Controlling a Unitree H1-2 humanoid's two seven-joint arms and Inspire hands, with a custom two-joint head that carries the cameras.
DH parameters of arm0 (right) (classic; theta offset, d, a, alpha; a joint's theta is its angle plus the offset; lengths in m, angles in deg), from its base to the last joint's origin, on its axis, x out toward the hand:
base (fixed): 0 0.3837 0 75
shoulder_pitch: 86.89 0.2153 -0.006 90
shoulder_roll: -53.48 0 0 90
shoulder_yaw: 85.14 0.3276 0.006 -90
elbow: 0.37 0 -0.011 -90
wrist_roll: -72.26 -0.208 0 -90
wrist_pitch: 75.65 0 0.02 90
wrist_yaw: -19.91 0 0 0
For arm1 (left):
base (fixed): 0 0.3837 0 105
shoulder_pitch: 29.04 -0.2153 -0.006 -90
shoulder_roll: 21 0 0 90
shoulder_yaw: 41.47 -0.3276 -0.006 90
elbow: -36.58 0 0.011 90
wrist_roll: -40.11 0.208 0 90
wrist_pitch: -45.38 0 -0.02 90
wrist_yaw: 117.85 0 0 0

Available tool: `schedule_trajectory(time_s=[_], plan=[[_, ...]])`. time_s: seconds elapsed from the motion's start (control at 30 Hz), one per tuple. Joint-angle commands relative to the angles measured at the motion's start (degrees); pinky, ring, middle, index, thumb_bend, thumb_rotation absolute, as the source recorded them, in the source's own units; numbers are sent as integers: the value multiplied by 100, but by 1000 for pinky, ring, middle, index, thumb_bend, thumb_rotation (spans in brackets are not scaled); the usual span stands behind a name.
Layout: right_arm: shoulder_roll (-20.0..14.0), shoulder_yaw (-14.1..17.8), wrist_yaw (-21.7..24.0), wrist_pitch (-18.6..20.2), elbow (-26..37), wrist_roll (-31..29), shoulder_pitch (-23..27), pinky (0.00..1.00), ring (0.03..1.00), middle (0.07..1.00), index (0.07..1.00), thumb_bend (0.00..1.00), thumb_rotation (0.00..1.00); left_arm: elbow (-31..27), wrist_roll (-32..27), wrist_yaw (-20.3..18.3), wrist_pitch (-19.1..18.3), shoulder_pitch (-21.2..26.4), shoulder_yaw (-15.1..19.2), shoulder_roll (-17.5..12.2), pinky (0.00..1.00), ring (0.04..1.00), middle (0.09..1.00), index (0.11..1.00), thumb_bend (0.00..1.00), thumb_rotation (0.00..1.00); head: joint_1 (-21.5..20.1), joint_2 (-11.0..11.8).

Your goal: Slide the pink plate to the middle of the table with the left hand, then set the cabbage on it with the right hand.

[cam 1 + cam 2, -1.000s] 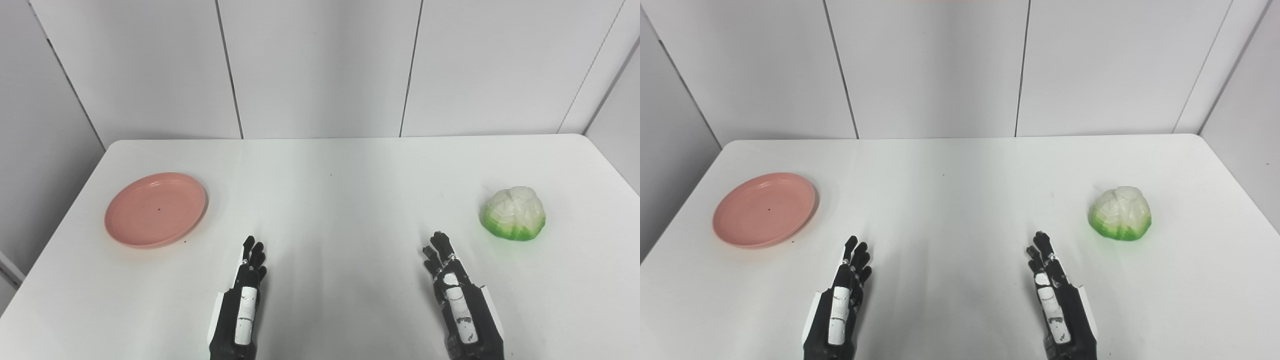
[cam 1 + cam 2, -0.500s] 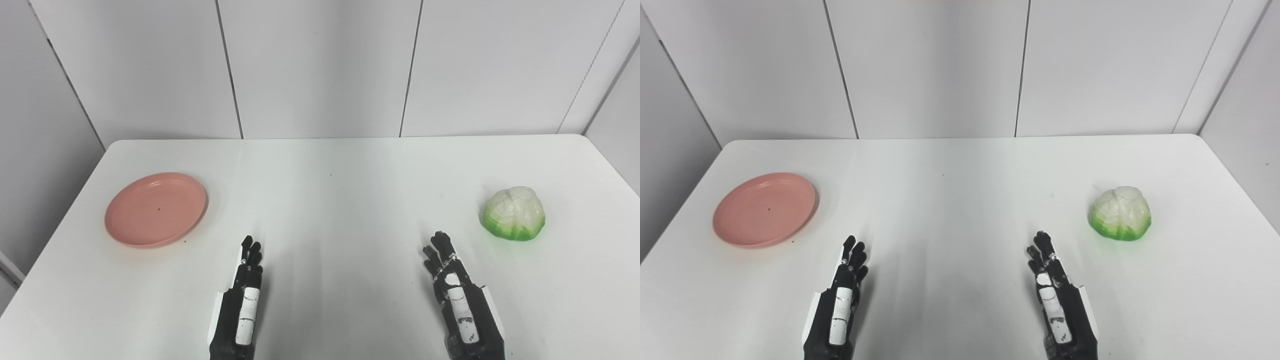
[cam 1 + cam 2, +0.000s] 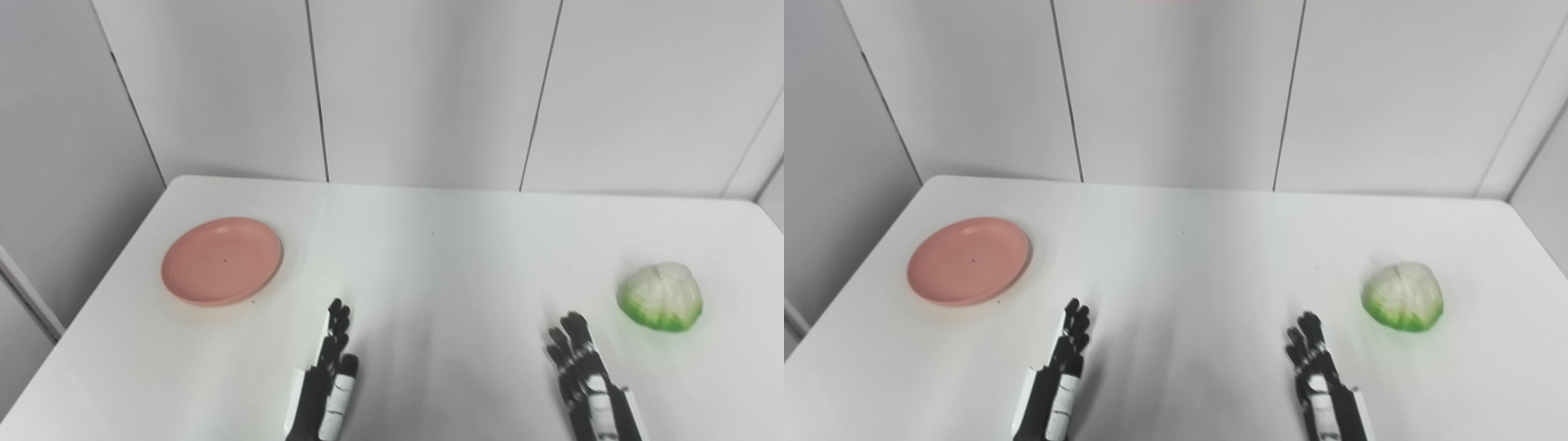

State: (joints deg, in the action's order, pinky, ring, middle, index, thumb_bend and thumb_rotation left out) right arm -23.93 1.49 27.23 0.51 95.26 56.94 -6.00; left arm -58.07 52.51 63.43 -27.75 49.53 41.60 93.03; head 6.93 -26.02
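Nearest, at the bottom edge: left hand [image 3: 327, 373] low over the table [image 3: 429, 275], fingers extended and close together, holding nothing, thumb tucked alongside; right hand [image 3: 588, 380] likewise empty, fingers stretched forward and slightly spread. Both well short of their targets. Farther out on the left, pink plate [image 3: 222, 260] flat near the table's left edge, well apart from the left hand and off to its outer side. Farther out on the right, cabbage [image 3: 661, 296] resting alone, near but not touching the right fingertips, toward the right edge. Nothing slid yet, nothing lifted (the whole job apparently still ahead). Risks from here, as a judgement: pushing on the plate's shallow raised rim from above could tip or flip it rather than slide it; pressing from the wrong side could drive it toward the left edge, already close, and off the table. Light-looking plate on a smooth top, so likely to skate past the middle or spin under an off-centre push. Cabbage rounded and lumpy, so likely to roll away toward the right edge under a glancing first touch, or squirt out of a shallow grasp. Also, slight blur in both views, so fine finger spacing hard to judge.
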Motion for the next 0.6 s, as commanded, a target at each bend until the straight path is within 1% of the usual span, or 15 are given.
schedule_trajectory(time_s=[0.0, 0.1, 0.27, 0.3, 0.4, 0.57], plan=[[-12, 87, 45, -63, -224, -26, -374, 1000, 995, 1000, 996, 802, 904, 83, 92, 60, 91, -113, -93, -48, 996, 994, 989, 999, 729, 1000, 44, 21], [-33, 139, 103, -87, -263, -7, -371, 1000, 999, 1000, 999, 782, 941, 108, 120, 101, 86, -116, -125, -16, 967, 982, 977, 989, 717, 998, 126, 74], [-53, 178, 216, -184, -341, -46, -372, 1000, 1000, 1000, 1000, 765, 951, 175, 109, 159, 142, -122, -164, -16, 947, 974, 969, 981, 719, 984, 182, 132], [-52, 184, 225, -164, -342, -52, -374, 1000, 1000, 1000, 1000, 758, 966, 184, 109, 169, 150, -121, -166, -14, 943, 972, 968, 980, 719, 982, 187, 144], [-36, 190, 240, -135, -337, -64, -374, 1000, 1000, 1000, 1000, 758, 968, 186, 77, 182, 142, -111, -170, -16, 933, 967, 967, 980, 716, 974, 165, 144], [4, 192, 271, -212, -409, -7, -354, 1000, 1000, 1000, 998, 746, 975, 224, 48, 174, 155, -92, -155, -58, 925, 965, 966, 981, 720, 975, 79, 181]])
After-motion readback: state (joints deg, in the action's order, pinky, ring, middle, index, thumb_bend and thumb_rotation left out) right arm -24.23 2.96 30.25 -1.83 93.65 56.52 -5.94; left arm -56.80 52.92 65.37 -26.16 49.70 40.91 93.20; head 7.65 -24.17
